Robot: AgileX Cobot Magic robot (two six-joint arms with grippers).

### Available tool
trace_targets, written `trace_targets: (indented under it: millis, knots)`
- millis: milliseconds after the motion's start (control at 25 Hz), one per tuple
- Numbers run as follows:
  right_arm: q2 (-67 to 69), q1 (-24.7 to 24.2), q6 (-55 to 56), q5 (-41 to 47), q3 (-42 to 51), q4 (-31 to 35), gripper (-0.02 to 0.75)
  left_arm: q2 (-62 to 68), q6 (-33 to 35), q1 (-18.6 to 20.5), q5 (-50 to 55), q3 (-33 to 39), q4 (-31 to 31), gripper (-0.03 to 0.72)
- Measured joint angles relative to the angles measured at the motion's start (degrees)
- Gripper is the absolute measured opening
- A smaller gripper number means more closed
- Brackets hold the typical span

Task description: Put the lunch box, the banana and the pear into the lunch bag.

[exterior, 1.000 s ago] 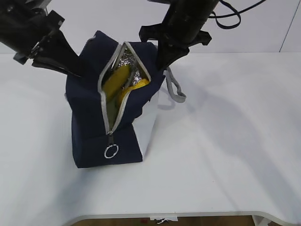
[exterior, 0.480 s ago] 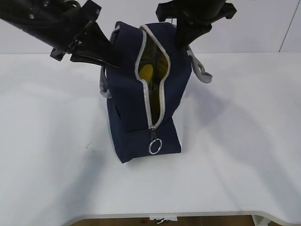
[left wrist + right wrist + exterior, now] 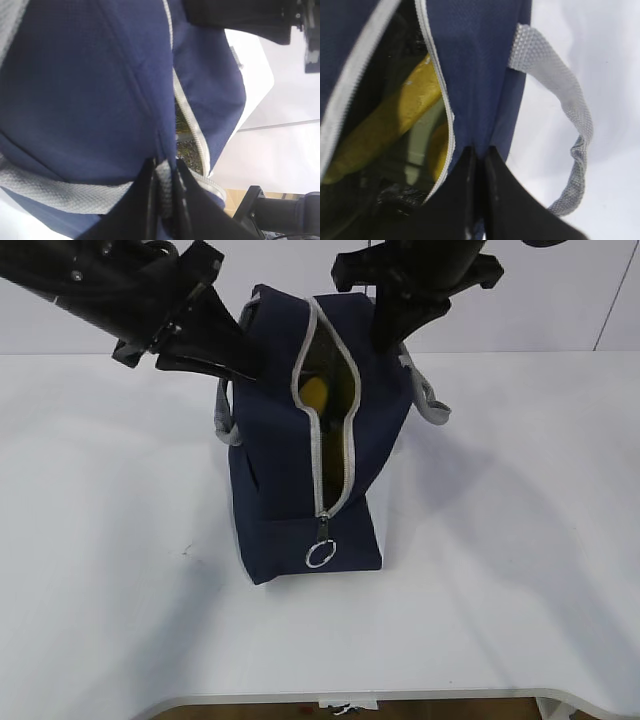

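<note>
The navy lunch bag [image 3: 280, 460] is held upright over the table's middle with its grey zipper part open and the ring pull [image 3: 320, 554] hanging at the front. Yellow fruit [image 3: 316, 392] shows through the opening. In the right wrist view the banana [image 3: 395, 120] lies inside over the sage-green lunch box lid [image 3: 417, 145], with another yellow piece [image 3: 439, 150] beside it, which may be the pear. My left gripper [image 3: 164, 175] is shut on the bag's left top edge and grey handle webbing [image 3: 50, 192]. My right gripper [image 3: 479, 155] is shut on the bag's right top edge.
The white table [image 3: 500, 540] stretches around the bag. The right grey handle [image 3: 428, 400] hangs loose at the bag's side. A white wall stands behind.
Over the last second both grippers pulled the bag upright and carried it to the right. Since half a second ago it has barely moved and the ring pull has swung slightly.
</note>
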Motion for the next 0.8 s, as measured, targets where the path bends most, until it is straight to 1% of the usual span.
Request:
trace_targets:
  millis: [40,80,120,160,200,240,280,320,360,400,440,480,560,680,720,760,800]
  knots:
    - [0.00,0.00,0.31,0.00,0.02,0.76,0.010,0.00,0.00,0.00,0.00,0.00,0.00,0.042]
    - [0.00,0.00,0.59,0.00,0.11,1.37,0.029,0.00,0.00,0.00,0.00,0.00,-0.13,0.077]
    - [0.00,0.00,0.73,0.00,0.11,1.68,0.068,0.00,0.00,0.00,0.00,0.00,-0.24,0.108]
    - [0.00,0.00,0.86,0.00,0.11,1.95,0.132,0.00,0.00,0.00,0.00,0.00,-0.59,0.179]
    - [-0.13,0.00,0.98,0.00,0.11,2.21,0.172,0.00,0.00,0.00,0.00,0.00,-1.00,0.225]
    - [-0.27,0.00,1.07,0.00,0.11,2.28,0.279,0.00,0.00,0.00,0.35,0.00,-1.16,0.306]
    - [-0.34,0.00,1.07,0.00,0.11,2.44,0.356,0.00,0.00,0.00,1.74,0.00,-1.16,0.306]
    - [-0.75,0.00,1.07,0.00,0.11,2.44,0.416,-0.11,0.00,0.00,3.19,0.00,-0.87,0.370]
    - [-1.25,0.00,1.09,0.00,0.14,2.44,0.450,-0.23,0.00,0.13,4.20,-0.12,-0.60,0.414]
    - [-1.75,0.00,1.09,-0.10,0.14,2.49,0.475,-0.53,0.00,0.38,5.77,-0.44,0.21,0.414]
    - [-2.41,0.00,1.19,-0.10,0.14,2.58,0.486,-0.60,0.00,0.56,6.30,-0.99,1.33,0.442]
    - [-3.40,0.00,1.19,-0.10,0.14,2.72,0.493,-1.26,-0.24,0.92,8.59,-1.45,2.04,0.447]
    - [-4.98,0.00,1.19,-0.10,0.39,2.72,0.499,-1.94,-0.35,1.21,9.17,-2.28,3.27,0.451]
    - [-8.11,0.00,1.19,-0.10,1.76,2.77,0.500,-3.82,-2.27,1.84,9.99,-3.16,8.57,0.452]
    - [-9.02,0.00,1.19,-0.10,2.43,2.77,0.501,-4.85,-4.40,1.92,10.27,-3.26,10.89,0.453]
    - [-10.17,0.00,1.19,-0.10,3.29,2.86,0.501,-5.83,-6.84,1.92,10.51,-3.26,15.44,0.453]
    - [-11.42,0.00,0.95,-0.10,4.75,2.86,0.501,-6.39,-8.29,1.92,10.66,-3.26,17.01,0.453]
